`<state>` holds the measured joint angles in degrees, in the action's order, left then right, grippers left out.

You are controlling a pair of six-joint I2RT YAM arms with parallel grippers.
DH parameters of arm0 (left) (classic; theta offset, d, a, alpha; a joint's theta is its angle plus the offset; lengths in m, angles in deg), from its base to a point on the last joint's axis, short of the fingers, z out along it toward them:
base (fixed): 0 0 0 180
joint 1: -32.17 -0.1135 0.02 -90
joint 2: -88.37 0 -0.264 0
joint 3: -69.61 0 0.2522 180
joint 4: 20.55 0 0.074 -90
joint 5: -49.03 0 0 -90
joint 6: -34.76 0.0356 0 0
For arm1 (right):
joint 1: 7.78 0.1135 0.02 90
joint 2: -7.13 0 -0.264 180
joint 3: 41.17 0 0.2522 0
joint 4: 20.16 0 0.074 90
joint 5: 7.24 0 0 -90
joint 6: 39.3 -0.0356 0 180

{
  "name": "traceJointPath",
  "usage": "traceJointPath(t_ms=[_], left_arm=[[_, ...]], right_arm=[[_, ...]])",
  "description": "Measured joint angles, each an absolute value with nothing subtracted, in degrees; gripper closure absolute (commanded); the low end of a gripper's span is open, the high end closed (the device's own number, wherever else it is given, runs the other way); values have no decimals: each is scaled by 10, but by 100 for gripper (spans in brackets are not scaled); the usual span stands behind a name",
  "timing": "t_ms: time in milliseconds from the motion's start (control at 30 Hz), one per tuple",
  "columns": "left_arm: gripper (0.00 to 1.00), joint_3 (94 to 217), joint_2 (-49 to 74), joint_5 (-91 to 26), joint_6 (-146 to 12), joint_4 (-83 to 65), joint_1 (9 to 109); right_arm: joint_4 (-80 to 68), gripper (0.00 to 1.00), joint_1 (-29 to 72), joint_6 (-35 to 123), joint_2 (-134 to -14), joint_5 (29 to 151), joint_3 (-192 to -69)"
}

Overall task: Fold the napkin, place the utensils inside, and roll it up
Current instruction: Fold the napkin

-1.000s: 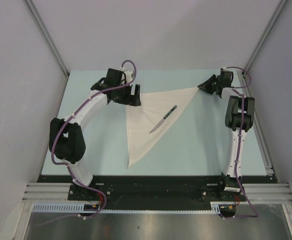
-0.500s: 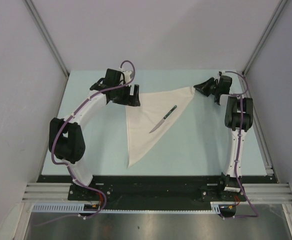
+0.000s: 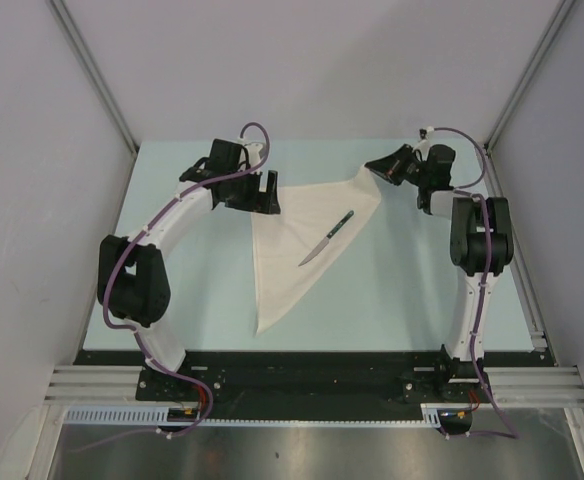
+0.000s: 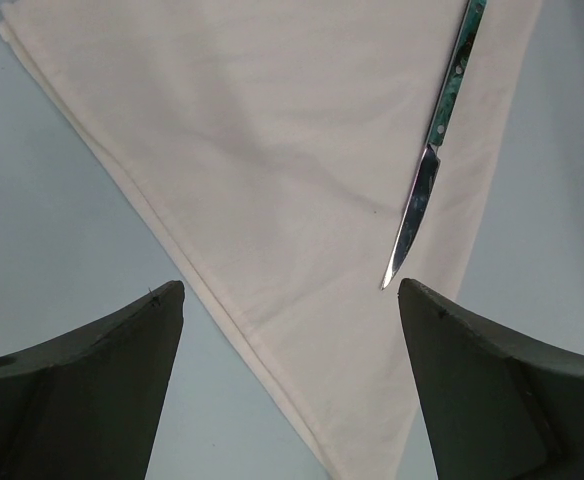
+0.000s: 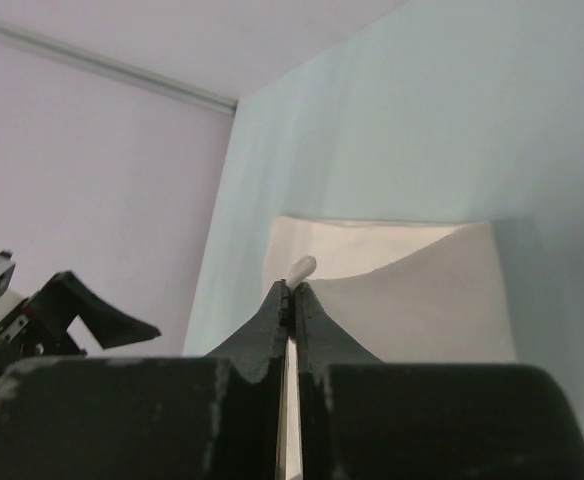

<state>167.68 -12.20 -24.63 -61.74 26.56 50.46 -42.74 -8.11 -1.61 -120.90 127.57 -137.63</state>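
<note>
Now | right tool (image 3: 370, 170) pinching napkin (image 3: 287, 255) corner | left tool (image 3: 269, 196) wide, at opposite corner | knife (image 3: 326, 238) atop napkin

Both arms are built alike: white curved links on left arm (image 3: 177, 212) and right arm (image 3: 472, 300), bulky black joint housings (image 3: 132, 285), one purple cable (image 3: 256, 124) routed along each. The left claw (image 4: 292, 385) and right claw (image 5: 294, 300) are moulded matte black, with wedge-shaped fingers.

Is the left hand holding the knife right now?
No, the left hand hangs open above the napkin, and the knife lies loose on it, touched by neither finger.
</note>
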Motion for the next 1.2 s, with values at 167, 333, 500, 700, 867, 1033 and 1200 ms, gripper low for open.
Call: traceJointPath(t_ms=[167,333,500,700,867,1033,1200], left_arm=[[8,1677,-122,-242,-618,265,504],[7,1677,-121,-241,-618,265,504],[7,1677,-120,-240,-618,265,503],[8,1676,-117,-240,-619,265,503],[7,1675,-111,-238,-619,265,503],[7,1675,-109,-236,-619,265,503],[7,1675,-109,-233,-623,265,503]], right_arm=[[-432,100,-39,2,-1158,1288,-1317],[-401,100,3,32,-1136,1295,-1272],[-379,100,26,48,-1109,1299,-1234],[-376,100,49,56,-1064,1298,-1175],[-380,100,69,54,-1049,1297,-1142],[-381,100,91,53,-1048,1297,-1124],[-384,100,105,53,-1048,1295,-1113]])
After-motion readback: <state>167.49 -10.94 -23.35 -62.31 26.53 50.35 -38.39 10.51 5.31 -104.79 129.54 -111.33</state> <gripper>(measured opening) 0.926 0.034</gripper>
